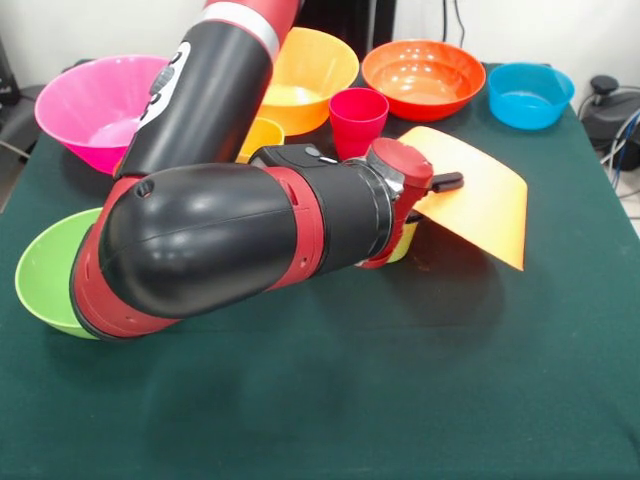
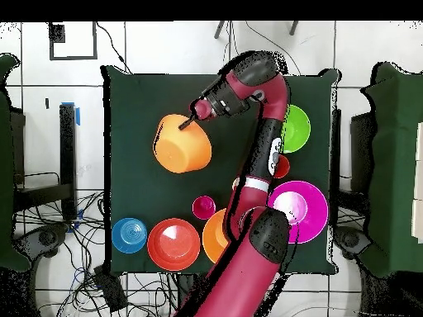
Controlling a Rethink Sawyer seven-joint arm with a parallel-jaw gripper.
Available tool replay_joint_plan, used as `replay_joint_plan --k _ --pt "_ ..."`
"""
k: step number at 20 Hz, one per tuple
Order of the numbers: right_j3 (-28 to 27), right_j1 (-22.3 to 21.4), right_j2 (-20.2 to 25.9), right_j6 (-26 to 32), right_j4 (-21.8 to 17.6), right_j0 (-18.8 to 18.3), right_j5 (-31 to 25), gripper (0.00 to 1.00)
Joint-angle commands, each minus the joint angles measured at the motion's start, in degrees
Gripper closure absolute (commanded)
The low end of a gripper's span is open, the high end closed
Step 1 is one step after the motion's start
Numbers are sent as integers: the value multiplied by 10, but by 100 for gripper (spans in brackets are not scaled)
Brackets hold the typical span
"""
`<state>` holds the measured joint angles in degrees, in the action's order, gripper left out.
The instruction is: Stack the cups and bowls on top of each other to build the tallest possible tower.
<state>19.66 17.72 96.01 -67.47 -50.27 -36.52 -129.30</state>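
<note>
Orange plastic fills the middle of the scene: a large flared orange bowl (image 1: 480, 200) (image 2: 182, 145) hangs tipped on its side at the end of the arm (image 1: 230, 240) (image 2: 263, 157), its rim lifted off the desk (image 1: 330, 400) (image 2: 132, 107) in the front view. The gripper (image 1: 425, 200) (image 2: 196, 118) meets the bowl at its rim; in the overhead view a dark fingertip reaches over the bowl's outer wall, so the fingers appear clamped on that rim, though the wrist hides most of them.

Just behind the gripper in the front view stands a magenta-red cup (image 1: 357, 118) (image 2: 203, 206), upright and apart from the held bowl. Near it sits a second large orange bowl (image 1: 310, 72) (image 2: 216, 235), partly hidden by the arm. Beyond that are the round red-orange bowl (image 1: 423, 78) (image 2: 173, 243) and, farther out, the small blue bowl (image 1: 530, 94) (image 2: 130, 234), each standing alone.

On the other side of the arm, the large pink bowl (image 1: 95, 105) (image 2: 299, 210) rests upright, and the lime green bowl (image 1: 45, 270) (image 2: 295, 129) lies partly under the elbow. A yellow-orange cup (image 1: 262, 135) peeks out beside the arm.
</note>
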Motion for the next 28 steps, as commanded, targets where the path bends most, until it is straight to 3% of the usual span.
replay_joint_plan --k 1,2,3,7,18,24,26,28 --pt "-1 -2 -74 95 -16 -5 45 100" --pt "2 -4 -77 99 -16 -6 52 100" --pt "4 -4 -81 88 -12 -7 53 0" --pt "0 5 -72 62 1 -5 42 0" --pt "15 0 -93 68 20 -9 60 0" --pt "-9 27 -63 84 33 1 52 0" --pt "-1 16 -84 114 16 -3 88 0" --pt "29 -11 -123 164 -5 -15 168 0"
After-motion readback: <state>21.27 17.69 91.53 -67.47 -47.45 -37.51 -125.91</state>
